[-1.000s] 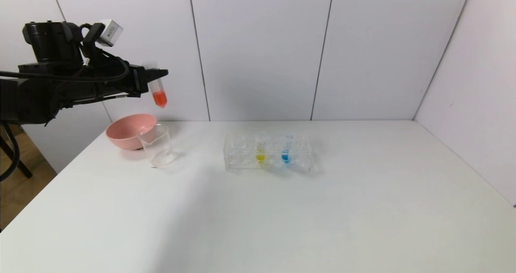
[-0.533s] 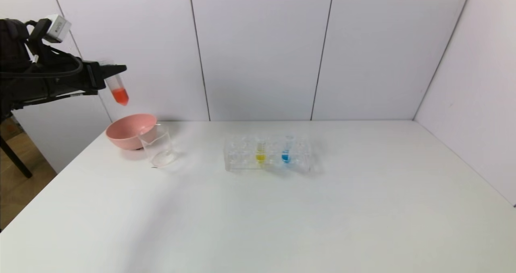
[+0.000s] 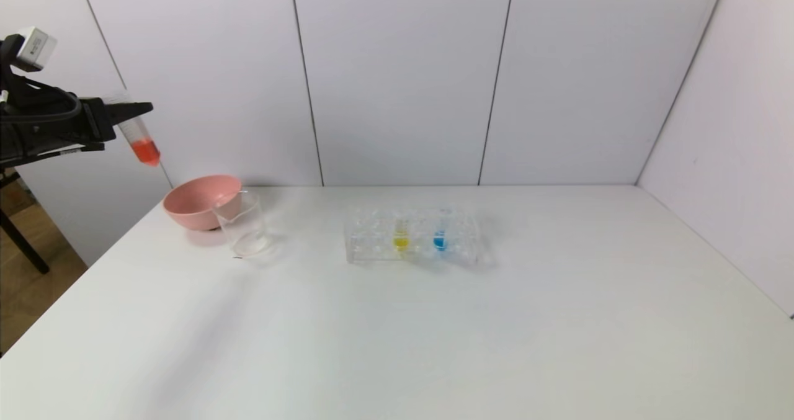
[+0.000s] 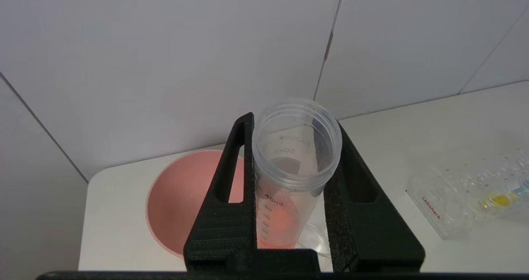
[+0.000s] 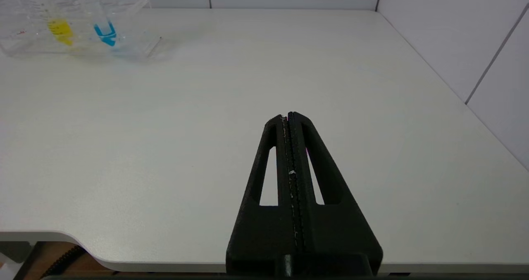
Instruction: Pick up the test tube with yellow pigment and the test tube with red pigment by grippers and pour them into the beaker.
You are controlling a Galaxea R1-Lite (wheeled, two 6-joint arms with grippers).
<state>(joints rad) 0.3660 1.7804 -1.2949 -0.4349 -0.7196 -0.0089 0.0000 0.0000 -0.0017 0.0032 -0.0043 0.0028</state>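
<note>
My left gripper [image 3: 127, 111] [image 4: 294, 125] is shut on the test tube with red pigment [image 3: 141, 141] [image 4: 295, 147]. It holds the tube high in the air, left of the table's far-left corner. The tube hangs slightly tilted, mouth up, with the red liquid at its bottom. The beaker [image 3: 245, 231] [image 4: 320, 240] stands on the table, down and to the right of the gripper. The test tube with yellow pigment [image 3: 401, 237] [image 5: 60, 25] [image 4: 500, 198] stands in the clear rack [image 3: 372, 240]. My right gripper [image 5: 288, 115] is shut and holds nothing, low over the table's near edge; the head view does not show it.
A pink bowl [image 3: 195, 200] [image 4: 177, 201] sits just behind and left of the beaker, touching or nearly touching it. A tube with blue liquid [image 3: 439, 239] [image 5: 105, 32] stands in the rack beside the yellow one. White walls close off the back and the right.
The left gripper has carried the red tube leftward, from above the beaker to beyond the table's left edge. The tube stays gripped, and nothing on the table has moved.
</note>
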